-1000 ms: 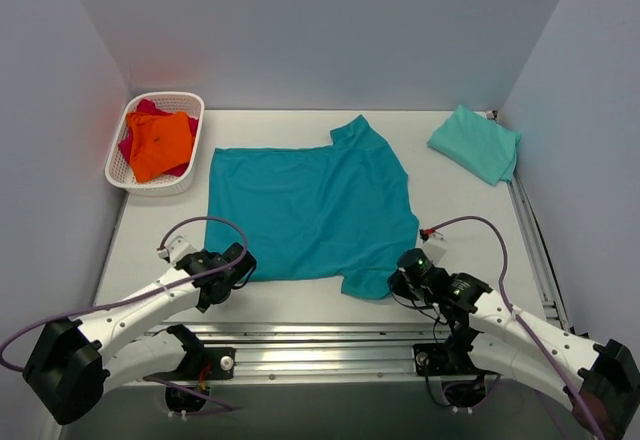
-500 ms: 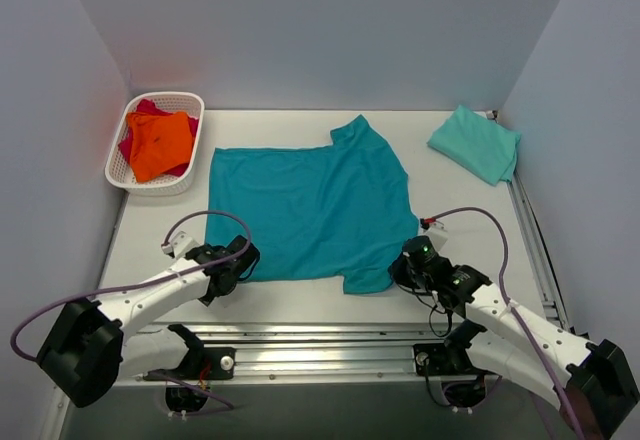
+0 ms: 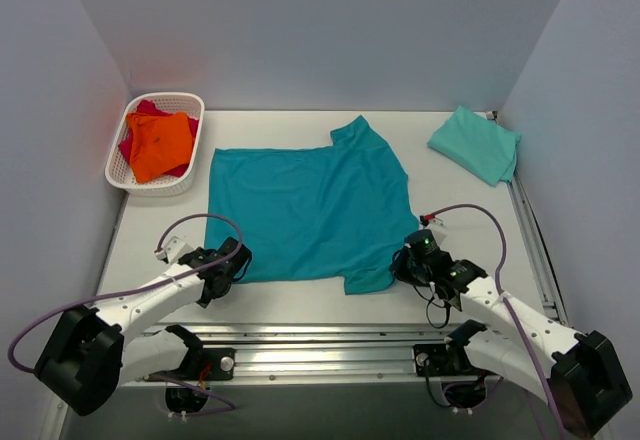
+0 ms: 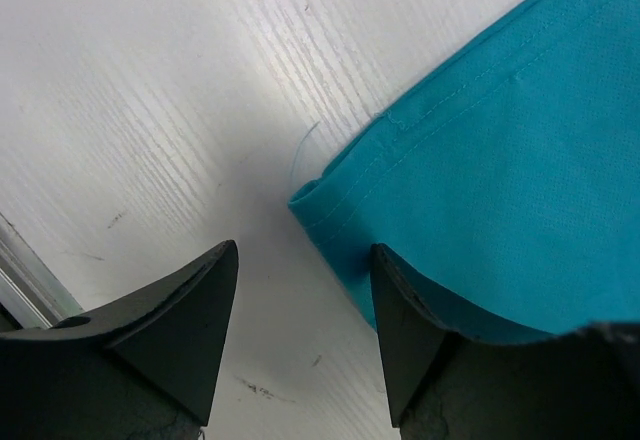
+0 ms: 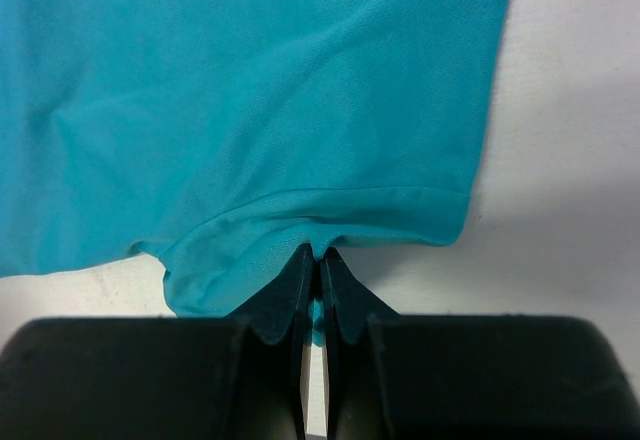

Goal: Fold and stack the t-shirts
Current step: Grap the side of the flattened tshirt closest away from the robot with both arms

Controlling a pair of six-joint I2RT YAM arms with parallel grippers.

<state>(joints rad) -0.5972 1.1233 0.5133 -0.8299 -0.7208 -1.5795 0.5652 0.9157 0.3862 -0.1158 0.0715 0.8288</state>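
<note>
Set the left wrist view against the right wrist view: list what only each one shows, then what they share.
Only the left wrist: the left gripper open at the teal t-shirt's hemmed corner, with a loose thread sticking out beside it. Only the right wrist: the right gripper shut on a puckered hem of that shirt. Both: the teal t-shirt lying on the white table.

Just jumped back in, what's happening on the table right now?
Both arms are at the teal t-shirt, spread flat mid-table. The right gripper is shut on the hem of its near sleeve. The left gripper is open, straddling the near left hem corner, not yet gripping. A folded mint-green t-shirt lies far right. An orange t-shirt and a magenta t-shirt sit in the white basket.
</note>
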